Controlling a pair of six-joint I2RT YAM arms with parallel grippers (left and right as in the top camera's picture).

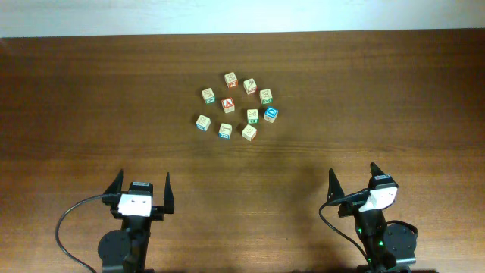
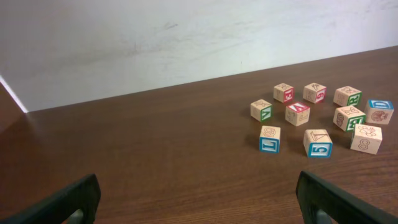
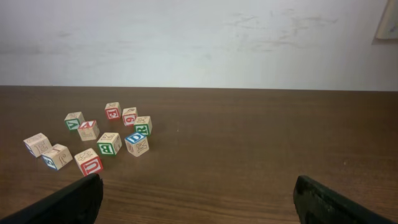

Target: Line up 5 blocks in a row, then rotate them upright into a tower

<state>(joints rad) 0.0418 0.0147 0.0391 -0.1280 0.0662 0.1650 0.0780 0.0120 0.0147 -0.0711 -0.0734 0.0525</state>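
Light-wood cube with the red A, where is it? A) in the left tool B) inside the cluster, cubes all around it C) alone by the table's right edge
B: the light-wood cube with the red A sits mid-cluster, with other wooden alphabet cubes ringing it.

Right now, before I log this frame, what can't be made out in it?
Overhead: print on the blocks is too small to read, except the red A cube.
Left wrist: the left gripper is cut off by the bottom edge; only its fingertips show.
Right wrist: the right gripper likewise; a wall plate is cut by the top-right corner.
All views: the blocks' undersides, hidden against the table.
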